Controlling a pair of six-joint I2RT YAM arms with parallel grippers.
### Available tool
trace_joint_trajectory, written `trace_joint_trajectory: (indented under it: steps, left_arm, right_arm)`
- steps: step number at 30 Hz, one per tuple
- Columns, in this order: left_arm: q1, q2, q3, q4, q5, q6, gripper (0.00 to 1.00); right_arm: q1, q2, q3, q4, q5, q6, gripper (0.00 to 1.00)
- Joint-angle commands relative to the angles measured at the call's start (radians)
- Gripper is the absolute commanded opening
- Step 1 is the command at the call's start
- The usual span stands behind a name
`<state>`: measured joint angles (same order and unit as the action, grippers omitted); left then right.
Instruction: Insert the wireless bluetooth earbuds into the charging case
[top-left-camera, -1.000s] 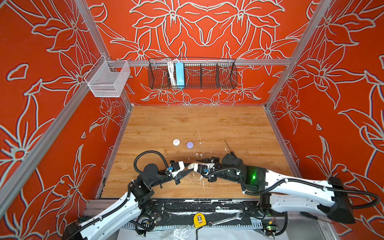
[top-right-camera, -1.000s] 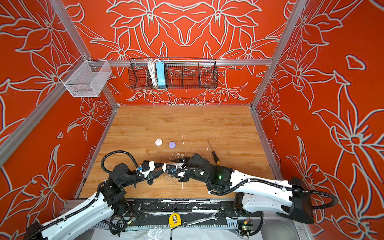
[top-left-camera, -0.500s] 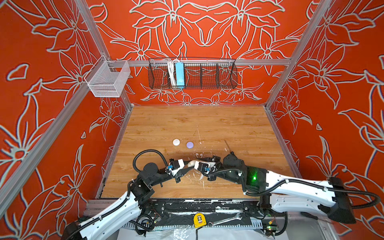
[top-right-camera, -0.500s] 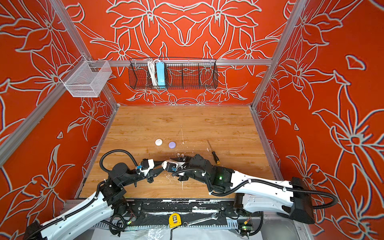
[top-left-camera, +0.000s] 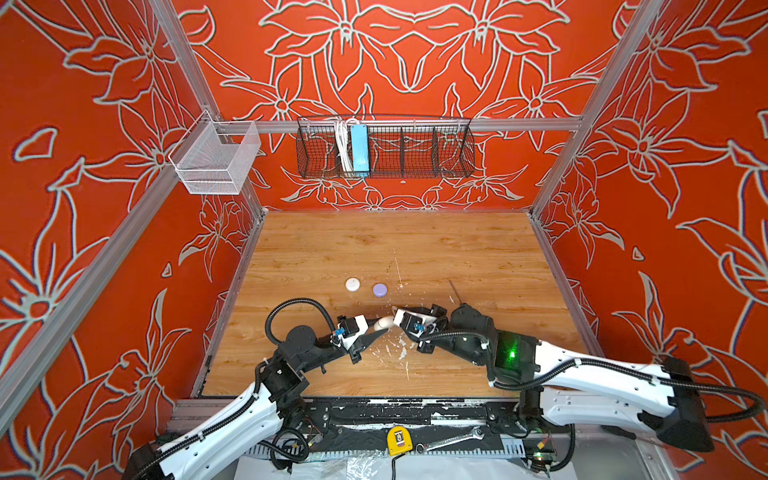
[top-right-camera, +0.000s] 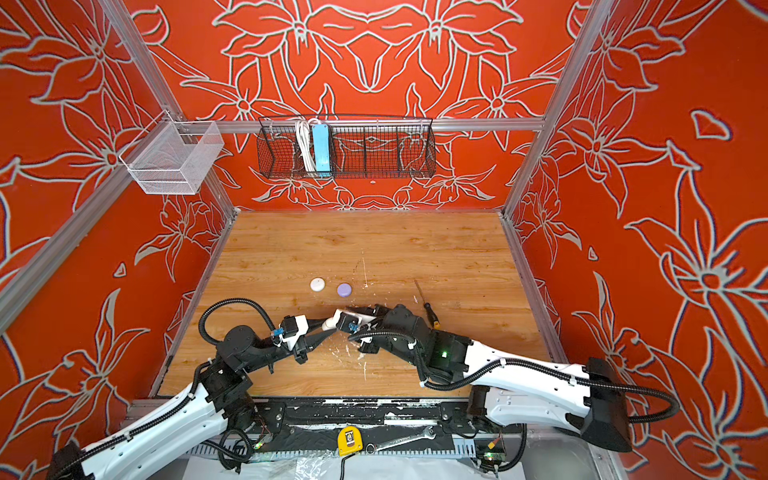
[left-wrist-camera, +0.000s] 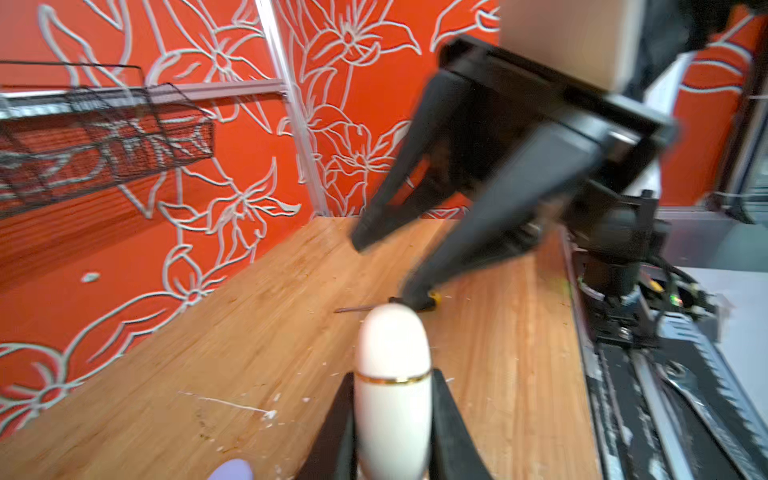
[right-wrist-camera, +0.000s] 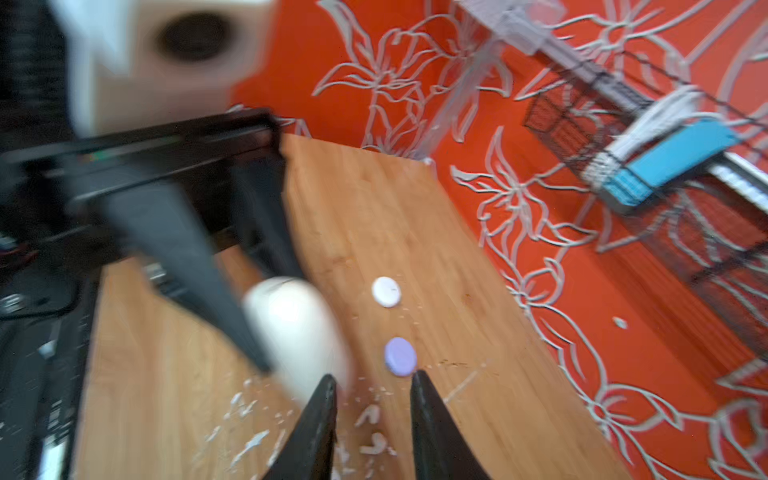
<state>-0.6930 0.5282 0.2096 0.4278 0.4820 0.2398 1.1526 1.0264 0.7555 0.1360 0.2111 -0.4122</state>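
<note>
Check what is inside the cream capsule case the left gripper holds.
Nothing shows: the cream capsule case is shut at its gold band in the left gripper, so its contents are hidden.

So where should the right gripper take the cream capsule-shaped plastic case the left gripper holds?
Probably the free rounded half of the cream capsule-shaped plastic case, beyond its gold band: the left gripper clamps the other half. The open right gripper faces that end, so come end-on, closing across its width.
</note>
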Motion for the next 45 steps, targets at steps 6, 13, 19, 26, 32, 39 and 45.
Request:
trace_joint_trajectory:
  steps: [6,13,19,26,32,39,45]
  left_arm:
    - [-0.025,0.003,0.012,0.011,0.087,-0.025,0.00]
    - [-0.025,-0.029,-0.040,0.009,-0.062,0.036,0.00]
    - [-0.025,-0.033,-0.027,-0.004,0.048,0.083,0.00]
    - [-0.025,-0.028,-0.023,-0.001,0.073,0.088,0.00]
    - [-0.026,-0.027,-0.015,-0.009,0.105,0.096,0.00]
    - [-0.031,-0.023,-0.013,-0.014,0.158,0.132,0.00]
    - [-0.039,-0.030,-0.013,-0.026,0.194,0.159,0.00]
  right_arm:
    - [-0.044,-0.046,-0.020,0.081,0.004,0.014,0.37]
    - [-0.045,-0.141,-0.092,0.009,-0.382,-0.066,0.53]
    - [-0.045,-0.120,-0.063,-0.050,-0.438,-0.077,0.59]
    - [-0.044,-0.008,0.018,-0.117,-0.449,-0.080,0.57]
    - [-0.045,0.044,0.050,-0.121,-0.430,-0.064,0.48]
    - [-0.044,0.062,0.062,-0.128,-0.407,-0.062,0.33]
    - [-0.045,0.093,0.074,-0.120,-0.357,-0.056,0.24]
